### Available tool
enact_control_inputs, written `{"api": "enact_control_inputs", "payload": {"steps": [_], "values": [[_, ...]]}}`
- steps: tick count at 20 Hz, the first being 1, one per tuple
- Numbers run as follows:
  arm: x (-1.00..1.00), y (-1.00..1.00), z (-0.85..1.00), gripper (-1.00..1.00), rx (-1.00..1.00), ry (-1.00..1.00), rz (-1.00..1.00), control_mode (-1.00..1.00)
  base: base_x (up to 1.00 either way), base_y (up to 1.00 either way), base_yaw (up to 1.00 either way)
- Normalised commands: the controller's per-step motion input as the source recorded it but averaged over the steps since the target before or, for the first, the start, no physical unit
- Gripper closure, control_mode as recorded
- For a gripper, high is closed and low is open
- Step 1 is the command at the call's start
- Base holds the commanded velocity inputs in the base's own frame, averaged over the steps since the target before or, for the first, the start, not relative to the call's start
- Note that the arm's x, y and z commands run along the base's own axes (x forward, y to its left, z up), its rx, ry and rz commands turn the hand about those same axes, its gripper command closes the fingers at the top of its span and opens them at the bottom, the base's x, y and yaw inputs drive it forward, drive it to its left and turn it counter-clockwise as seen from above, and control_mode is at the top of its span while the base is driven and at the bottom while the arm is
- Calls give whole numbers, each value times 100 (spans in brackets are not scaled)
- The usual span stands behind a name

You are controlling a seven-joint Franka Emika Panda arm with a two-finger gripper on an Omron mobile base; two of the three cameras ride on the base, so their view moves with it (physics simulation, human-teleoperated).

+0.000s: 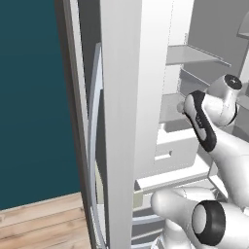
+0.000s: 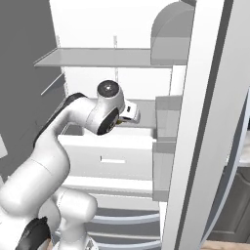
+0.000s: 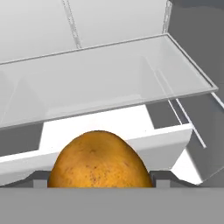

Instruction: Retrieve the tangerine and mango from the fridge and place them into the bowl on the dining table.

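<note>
A yellow-orange speckled mango (image 3: pixel 98 159) sits between my gripper's (image 3: pixel 100 180) two dark finger tips, which press against its left and right sides. The gripper is shut on it. The hand is inside the open fridge (image 2: pixel 107 57), just above the white drawers (image 2: pixel 110 158) and below a glass shelf (image 3: pixel 109 83). From the right base view the gripper (image 2: pixel 131 114) points toward the fridge's back, with a sliver of the mango (image 2: pixel 118 122) under the wrist. In the left base view the arm's wrist (image 1: pixel 221 99) hides the hand. The tangerine, bowl and dining table are out of view.
An open fridge door (image 1: pixel 121 121) stands close on the left of the arm, another door (image 2: pixel 205 136) on the right. Door bins (image 2: pixel 168 114) jut in beside the hand. A teal wall (image 1: pixel 29 97) and wooden floor (image 1: pixel 39 223) lie to the left.
</note>
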Motion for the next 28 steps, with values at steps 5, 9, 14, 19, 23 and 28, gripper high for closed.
{"api": "enact_control_inputs", "payload": {"steps": [5, 9, 14, 19, 23, 28], "values": [[-100, 9, 64, 100, -4, -3, 0, -100, 0, 0, 0], [-100, 15, 21, 100, -4, -4, 0, -100, 0, 0, 0], [-99, 9, 10, 100, -2, 0, 1, -100, 0, 0, 0], [-91, 0, 24, 100, 0, 0, 2, -100, 0, 0, 0], [-41, 2, 18, 100, 0, 0, 1, 100, -36, 5, 1], [0, 0, 0, 100, 0, 0, 0, 100, -90, 1, 5]]}}
